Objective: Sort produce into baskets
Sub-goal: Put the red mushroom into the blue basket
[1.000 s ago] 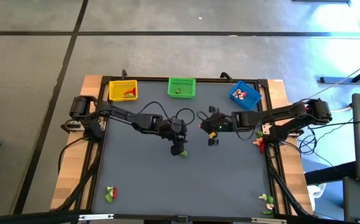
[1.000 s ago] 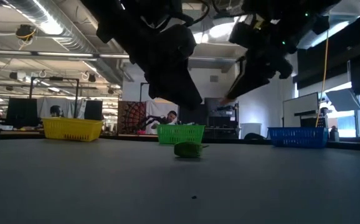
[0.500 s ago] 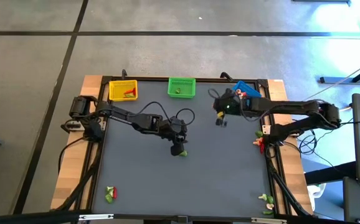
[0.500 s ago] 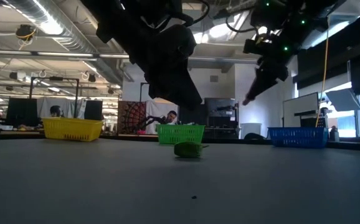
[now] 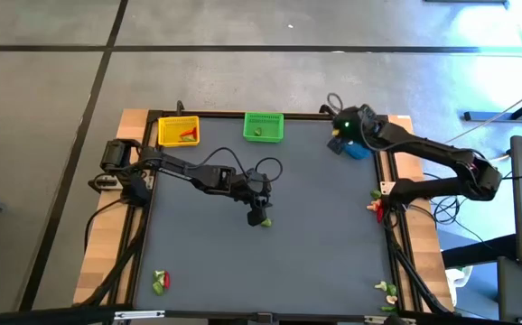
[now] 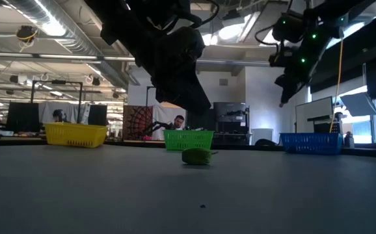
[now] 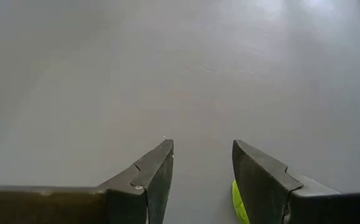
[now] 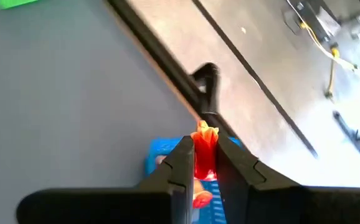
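My right gripper [image 8: 205, 144] is shut on a red-orange produce piece [image 8: 203, 163] above the blue basket [image 8: 158, 149], at the table's far right [image 5: 360, 152]. My left gripper [image 7: 202, 152] stands open and empty near the table's middle [image 5: 259, 215], just above a green produce piece [image 6: 196, 156] that lies on the table. In the left wrist view that piece peeks out beside one finger [image 7: 236, 202]. The yellow basket [image 5: 178, 132] and the green basket [image 5: 263, 127] stand along the far edge, each with produce inside. My right gripper pinches the red-orange piece between its two fingers; the piece's orange end [image 8: 206, 132] sticks out past the fingertips. The fingers slant downward toward the left. The piece is lifted clear, over the blue basket.
Loose produce lies at the near left corner [image 5: 159, 282], at the near right corner [image 5: 387, 291] and by the right edge [image 5: 376, 208]. Cables loop off the left arm [image 5: 268, 168]. A black post [image 8: 208, 78] stands at the table's far frame.
My right gripper has swung from the table's middle toward the far right, rising a little and turning, and carried the red-orange piece over the blue basket. It has stayed shut on the piece. The green piece has not moved.
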{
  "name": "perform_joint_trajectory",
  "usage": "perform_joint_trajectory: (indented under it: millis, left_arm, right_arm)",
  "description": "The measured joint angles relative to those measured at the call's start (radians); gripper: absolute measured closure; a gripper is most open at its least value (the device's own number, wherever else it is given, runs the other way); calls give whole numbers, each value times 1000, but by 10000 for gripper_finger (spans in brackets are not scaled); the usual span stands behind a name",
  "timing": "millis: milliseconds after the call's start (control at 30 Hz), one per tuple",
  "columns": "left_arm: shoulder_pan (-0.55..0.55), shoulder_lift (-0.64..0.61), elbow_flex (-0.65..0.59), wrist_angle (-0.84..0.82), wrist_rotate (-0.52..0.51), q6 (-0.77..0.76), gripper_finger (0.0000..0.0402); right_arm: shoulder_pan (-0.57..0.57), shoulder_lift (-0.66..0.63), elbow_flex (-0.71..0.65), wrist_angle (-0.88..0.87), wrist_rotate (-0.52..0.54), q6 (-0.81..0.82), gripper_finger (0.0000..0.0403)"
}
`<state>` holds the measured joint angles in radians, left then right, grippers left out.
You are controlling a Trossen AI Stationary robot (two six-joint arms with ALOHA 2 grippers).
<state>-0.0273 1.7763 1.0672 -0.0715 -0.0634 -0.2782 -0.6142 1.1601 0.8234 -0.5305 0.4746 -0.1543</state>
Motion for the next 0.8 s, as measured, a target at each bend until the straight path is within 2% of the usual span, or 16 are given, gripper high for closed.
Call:
perform_joint_trajectory:
  millis: [233,400,633,800]
  left_arm:
    - [0,0,0,0,-5,0,240]
    - [0,0,0,1,-9,0,240]
    - [0,0,0,1,-9,-1,240]
    - [1,0,0,1,-10,5,240]
  right_arm:
    - [-176,9,0,12,-156,47,352]
    - [-258,68,0,19,-264,56,352]
    - [-305,205,0,7,-293,56,352]
    - [-303,246,0,9,-299,56,352]
